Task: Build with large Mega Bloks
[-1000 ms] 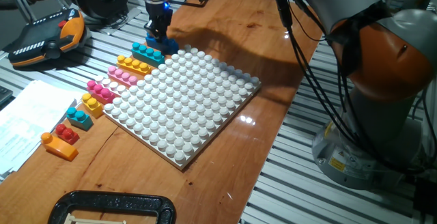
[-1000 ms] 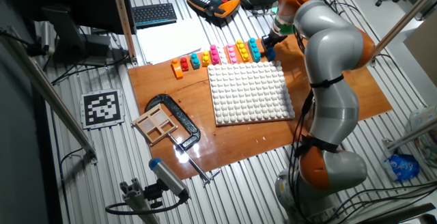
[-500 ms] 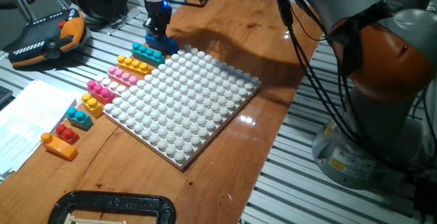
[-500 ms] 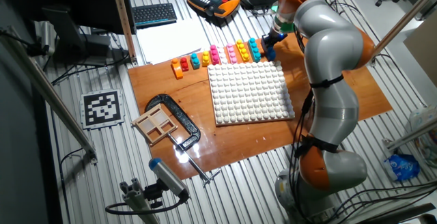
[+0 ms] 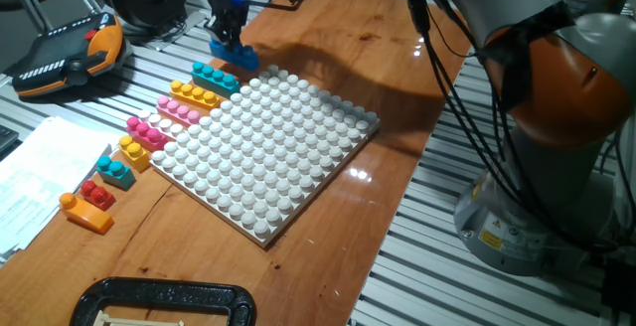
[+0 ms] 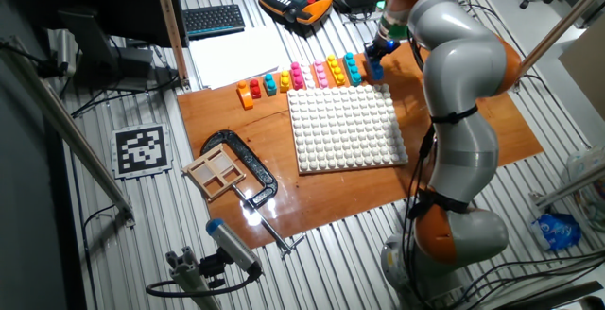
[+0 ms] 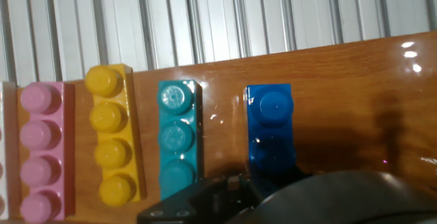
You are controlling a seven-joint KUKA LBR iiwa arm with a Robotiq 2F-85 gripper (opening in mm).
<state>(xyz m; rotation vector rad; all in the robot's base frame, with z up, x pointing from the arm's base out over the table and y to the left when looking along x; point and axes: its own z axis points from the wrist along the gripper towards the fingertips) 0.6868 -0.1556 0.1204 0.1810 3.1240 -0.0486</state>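
Observation:
My gripper (image 5: 228, 40) is shut on a blue brick (image 5: 237, 57) and holds it just above the wooden table, at the far end of a row of bricks. In the hand view the blue brick (image 7: 270, 125) runs under the gripper (image 7: 270, 183). Beside it lie a teal brick (image 5: 214, 76) (image 7: 177, 138), a yellow brick (image 5: 195, 94) (image 7: 113, 142) and a pink brick (image 5: 179, 110) (image 7: 42, 149). Further along the row are smaller yellow (image 5: 134, 152), teal (image 5: 116, 172), red (image 5: 97, 194) and orange (image 5: 84, 214) bricks. The gripper also shows in the other fixed view (image 6: 376, 51).
The white studded baseplate (image 5: 268, 142) (image 6: 345, 130) lies next to the row. A teach pendant (image 5: 70, 53) and papers (image 5: 30, 177) lie on the left. A black clamp (image 5: 164, 301) and a wooden tray (image 6: 216, 171) sit at the near end. The arm's base (image 5: 556, 127) stands on the right.
The gripper has risen a little and moved slightly away from the baseplate, carrying the blue brick up with it. The other bricks have not moved.

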